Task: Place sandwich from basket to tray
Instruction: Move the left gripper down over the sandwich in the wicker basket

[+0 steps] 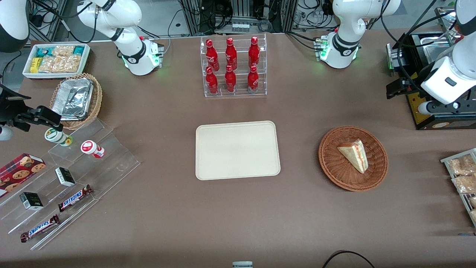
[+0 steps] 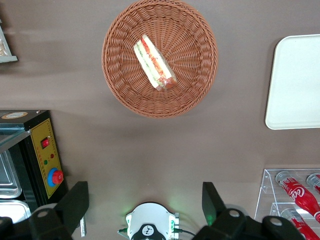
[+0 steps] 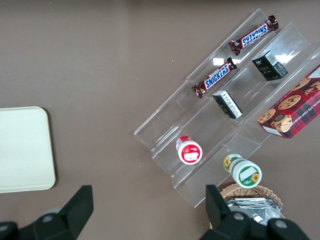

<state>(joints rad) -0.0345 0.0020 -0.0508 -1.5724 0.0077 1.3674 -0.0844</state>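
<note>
The reddish-brown basket point(image 1: 353, 158) holds 1 sandwich point(image 1: 353, 154), a pale wedge lying on the weave; the wrist view shows its red and green filling point(image 2: 155, 62) along the cut edge. The cream tray point(image 1: 237, 150) lies bare on the brown desk point(image 1: 238, 223) beside the basket, toward the parked arm's end. The gripper point(image 2: 145, 200) hangs high over the desk near the working arm's base, apart from the basket, jaws spread wide and holding nothing. A clear rack point(image 1: 235, 67) carries 6 red bottles. The front and right wrist views show a lighter wicker basket point(image 1: 76, 100) with foil trays.
</note>
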